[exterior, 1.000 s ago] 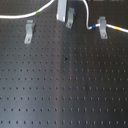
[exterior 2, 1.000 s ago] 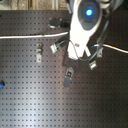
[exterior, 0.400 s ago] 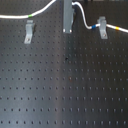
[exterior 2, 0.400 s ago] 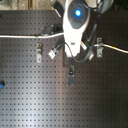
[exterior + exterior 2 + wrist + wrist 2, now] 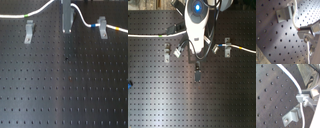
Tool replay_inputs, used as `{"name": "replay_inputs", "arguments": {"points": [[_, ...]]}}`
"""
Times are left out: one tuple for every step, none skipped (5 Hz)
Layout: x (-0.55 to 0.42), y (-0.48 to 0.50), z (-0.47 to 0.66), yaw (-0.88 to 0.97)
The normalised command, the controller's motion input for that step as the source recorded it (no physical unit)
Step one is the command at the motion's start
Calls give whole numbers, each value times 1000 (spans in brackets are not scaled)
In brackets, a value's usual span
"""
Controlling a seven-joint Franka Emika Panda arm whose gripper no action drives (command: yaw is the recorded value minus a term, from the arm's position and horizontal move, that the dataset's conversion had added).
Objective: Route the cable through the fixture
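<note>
The white cable (image 5: 40, 11) crosses the back of the black perforated board (image 5: 65, 85) in the first exterior view. It has a green band at the left, and blue and yellow bands either side of the right metal fixture (image 5: 102, 27), where it lies. The left fixture (image 5: 30, 31) stands apart from the cable, nearer the camera. My gripper (image 5: 67, 29) is between the two fixtures. Both wrist views show it shut on the cable (image 5: 294, 20) (image 5: 291, 80), with a fixture (image 5: 284, 13) (image 5: 293, 115) close by. In the second exterior view the gripper (image 5: 198, 76) hangs below the white arm (image 5: 197, 20).
A small blue object (image 5: 129, 84) sits at the second exterior view's left edge. The board's pale surround (image 5: 148, 4) shows along the second exterior view's top. The wide perforated area nearer the camera in the first exterior view holds nothing else.
In the second exterior view the arm has shifted slightly left and turned more upright. The cable stays in the gripper. The first exterior view shows almost no shift.
</note>
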Motion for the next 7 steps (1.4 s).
{"name": "replay_inputs", "arguments": {"points": [[-117,52,358,-17],[-197,146,395,-49],[-226,228,274,0],[-251,182,226,0],[-164,121,314,-34],[-99,78,322,-146],[-69,213,436,-100]]}}
